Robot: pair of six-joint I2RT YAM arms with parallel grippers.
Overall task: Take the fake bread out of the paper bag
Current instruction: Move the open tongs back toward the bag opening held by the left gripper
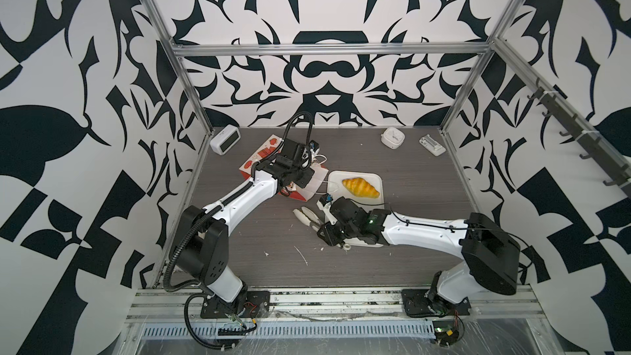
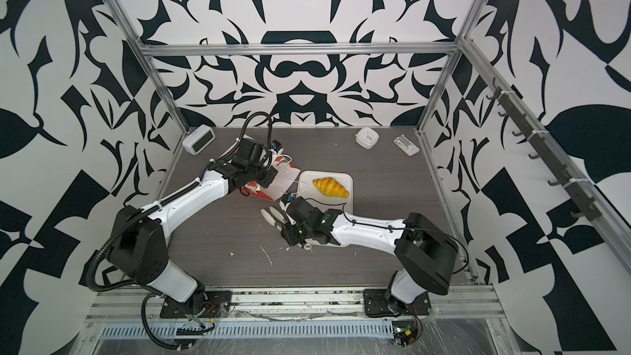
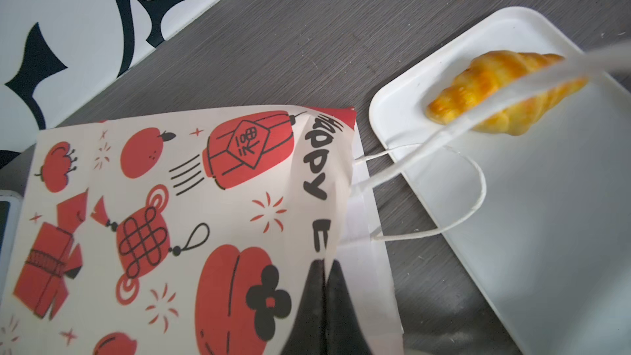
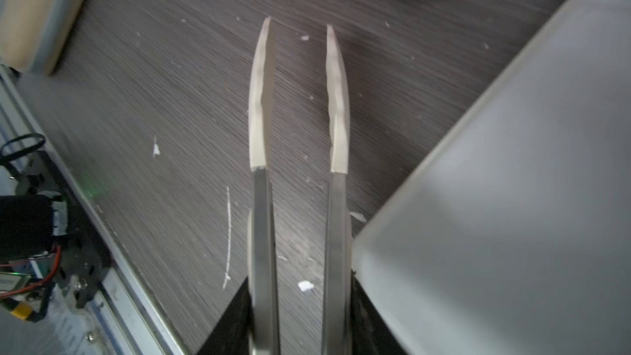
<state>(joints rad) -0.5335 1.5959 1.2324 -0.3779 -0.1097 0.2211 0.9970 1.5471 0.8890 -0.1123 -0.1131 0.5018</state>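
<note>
The walls are white with big black shapes, and the table (image 1: 426, 199) is grey like wood.

The left gripper (image 3: 324, 278) has its two black fingers pressed tight together. It pinches the open edge of the paper bag (image 3: 170, 216). In both top views the bag lies on its side, a bit left of the middle. It is white with red pictures. I cannot see inside it.

The right gripper (image 4: 300, 319) is squeezed around a pair of tongs (image 4: 261, 97). The two white tips of the tongs stand apart, with nothing between them. They are over the bare table in the middle of a top view, pointing left.

There is one croissant (image 1: 360, 187). It is out of the bag, lying on one white tray (image 1: 375, 179) just right of the bag.

The bag has two white cord handles (image 3: 478, 182). One lies on the tray and the other lifts up.

There are two small white clocks (image 1: 225, 138) by the back wall, one at the left and one toward the right.
</note>
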